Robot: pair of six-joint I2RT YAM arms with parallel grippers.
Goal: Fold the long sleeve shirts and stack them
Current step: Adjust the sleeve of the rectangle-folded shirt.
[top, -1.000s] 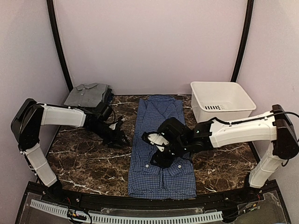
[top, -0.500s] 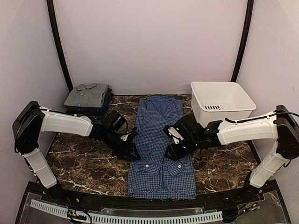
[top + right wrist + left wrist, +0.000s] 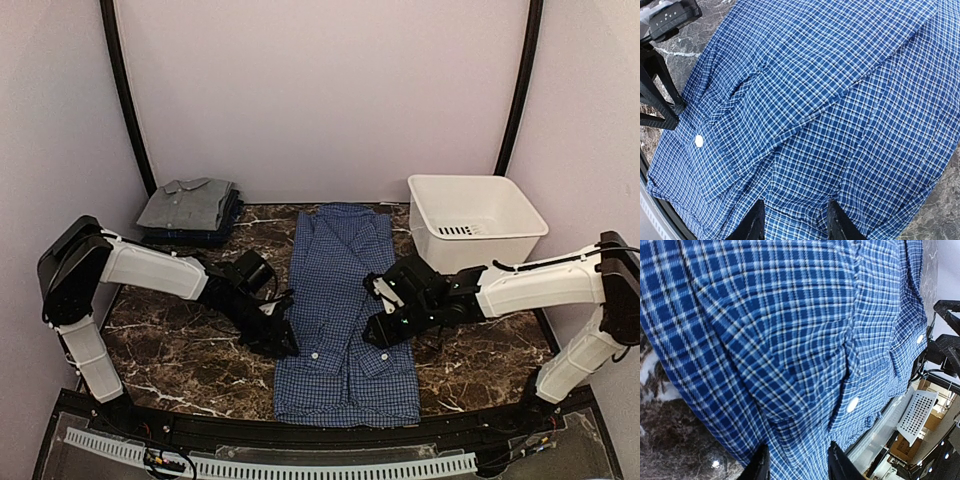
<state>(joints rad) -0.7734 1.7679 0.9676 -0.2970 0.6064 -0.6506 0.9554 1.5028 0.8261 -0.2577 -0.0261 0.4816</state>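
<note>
Top view: the blue fine-checked button-up shirt (image 3: 345,290) lies lengthwise on the dark marble worktop (image 3: 170,350), between the two pincers. The left pincer (image 3: 283,340) is at the shirt's left edge and the right pincer (image 3: 377,333) is over its other half. A folded grey collared shirt (image 3: 185,203) rests well behind the left pincer.

Left wrist view: the fingers (image 3: 757,470) stand partly apart, and the cloth just ahead of them is unpinched (as far as shows).

Right wrist view: the fingers (image 3: 752,225) are likewise parted over flat cloth.

Closing on the top layer alone would likely drag the fold askew, and uneven lifting would twist the shirt.
</note>
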